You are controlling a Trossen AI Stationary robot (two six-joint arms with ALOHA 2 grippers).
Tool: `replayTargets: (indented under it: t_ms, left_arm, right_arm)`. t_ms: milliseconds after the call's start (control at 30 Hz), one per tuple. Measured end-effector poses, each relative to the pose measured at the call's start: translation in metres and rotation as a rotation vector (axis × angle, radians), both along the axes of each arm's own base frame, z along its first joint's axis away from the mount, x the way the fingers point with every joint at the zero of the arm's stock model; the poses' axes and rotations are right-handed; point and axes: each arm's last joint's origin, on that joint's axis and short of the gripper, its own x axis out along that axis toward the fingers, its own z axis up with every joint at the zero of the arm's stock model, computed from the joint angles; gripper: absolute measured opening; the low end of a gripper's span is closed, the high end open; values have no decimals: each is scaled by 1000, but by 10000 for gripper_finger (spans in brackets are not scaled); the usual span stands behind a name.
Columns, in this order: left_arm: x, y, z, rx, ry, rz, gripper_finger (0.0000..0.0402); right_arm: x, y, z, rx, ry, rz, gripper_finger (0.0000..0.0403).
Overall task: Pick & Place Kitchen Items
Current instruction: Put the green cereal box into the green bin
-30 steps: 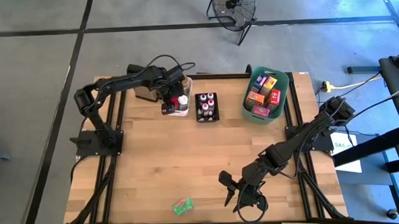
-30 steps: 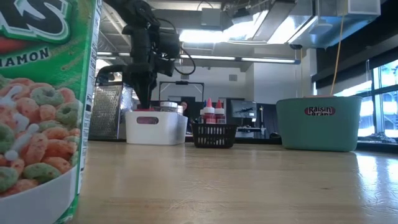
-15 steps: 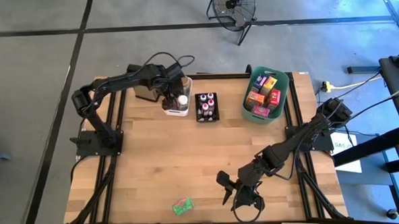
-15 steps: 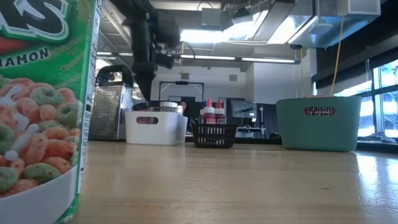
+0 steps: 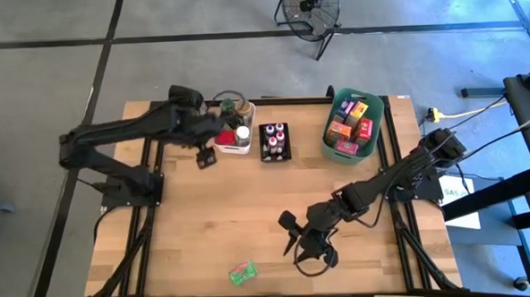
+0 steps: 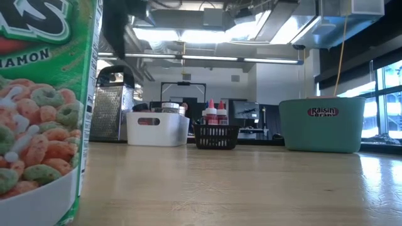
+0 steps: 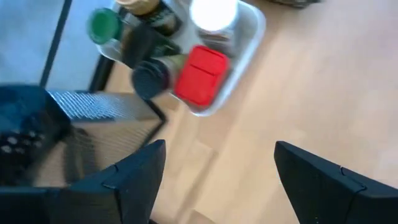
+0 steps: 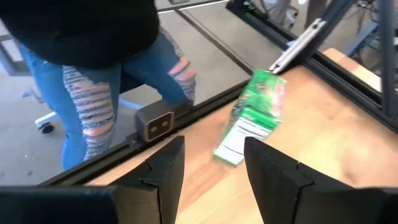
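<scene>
A small green cereal packet point(image 5: 242, 273) lies flat near the table's near edge; it shows in the right wrist view point(image 8: 255, 115) and fills the low view's left side point(image 6: 44, 107). My right gripper point(image 5: 289, 238) point(image 8: 213, 155) hovers open just right of it, pointing at it. A white bin point(image 5: 234, 138) point(image 7: 239, 59) holds a green-lidded jar point(image 7: 102, 25), a white-lidded jar point(image 7: 213, 12), a black-capped bottle point(image 7: 148, 79) and a red packet point(image 7: 200, 74). My left gripper point(image 5: 204, 156) point(image 7: 217, 162) is open above bare wood, near-left of that bin.
A black basket of red-capped bottles point(image 5: 274, 141) and a teal bin of packets point(image 5: 351, 125) stand at the far edge. The grater point(image 7: 93, 106) point(image 6: 113, 113) stands left of the white bin. A person in jeans point(image 8: 112, 93) stands beyond the near edge. Bare wood spans the middle.
My left gripper has risen out of the white bin and swung back toward the table's left and near side, its arm lifting high. My right gripper has moved toward the left edge, closer to the green packet. The packet and bins have stayed put.
</scene>
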Motion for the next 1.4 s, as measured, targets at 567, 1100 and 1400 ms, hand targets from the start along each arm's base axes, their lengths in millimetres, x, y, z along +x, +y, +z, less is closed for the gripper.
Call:
replayTargets:
  t_ms: [567, 1100, 1400]
  left_arm:
    - [-35, -128, -42, -174, -187, -123, 298]
    - [-49, -187, -71, -205, -369, -300, 297]
    - [-48, -190, -74, -216, -390, -305, 295]
  right_arm:
    - [-9, 22, 7, 105, 1, 19, 167]
    - [-19, 39, 9, 88, -45, 62, 167]
    - [-13, 34, 14, 166, -45, -15, 167]
